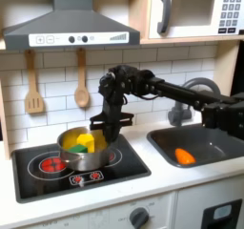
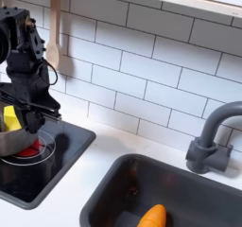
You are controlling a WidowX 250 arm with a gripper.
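White-tiled toy kitchen bench (image 1: 143, 190). Steel pot (image 1: 81, 149) is seated on the stove (image 1: 57, 171), holding yellow and green pieces (image 1: 86, 140). Gripper (image 1: 103, 124) is down at its rim; jaws' state cannot be told. An orange carrot (image 1: 184, 156) is left in the sink (image 1: 214, 137).

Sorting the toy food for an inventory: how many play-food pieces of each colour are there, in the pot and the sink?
Yellow pieces in the silver metal pot: 1
Green pieces in that pot: 1
Orange pieces in the dark sink: 1
Total: 3
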